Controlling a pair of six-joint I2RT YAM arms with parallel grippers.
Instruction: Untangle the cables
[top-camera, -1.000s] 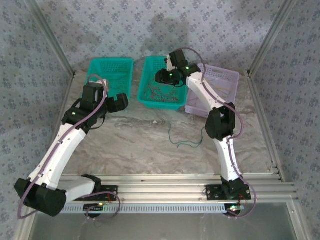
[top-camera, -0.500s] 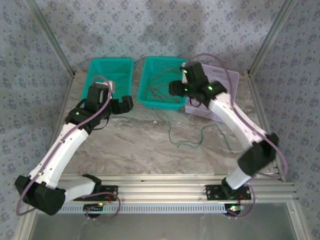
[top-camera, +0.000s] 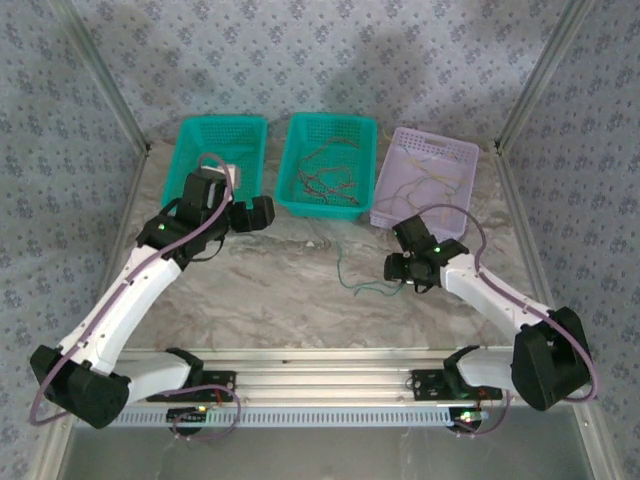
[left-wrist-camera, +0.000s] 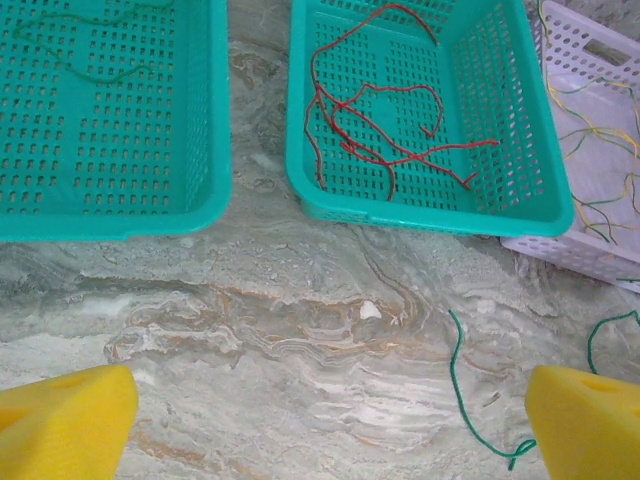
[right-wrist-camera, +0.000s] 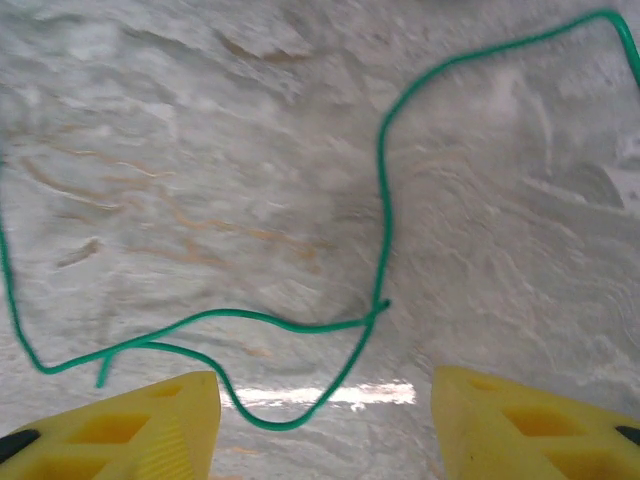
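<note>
Jaws open on left gripper (left-wrist-camera: 328, 400) and right gripper (right-wrist-camera: 325, 390), both empty. Right one has left middle basket (top-camera: 318, 209), now hangs over green cable (right-wrist-camera: 381, 200) on table (top-camera: 270, 270), centre frame. Grab likely next.

Marble table (top-camera: 280, 270) — teal baskets (top-camera: 222, 119), lilac basket (top-camera: 437, 134), green cable (right-wrist-camera: 382, 200).
</note>
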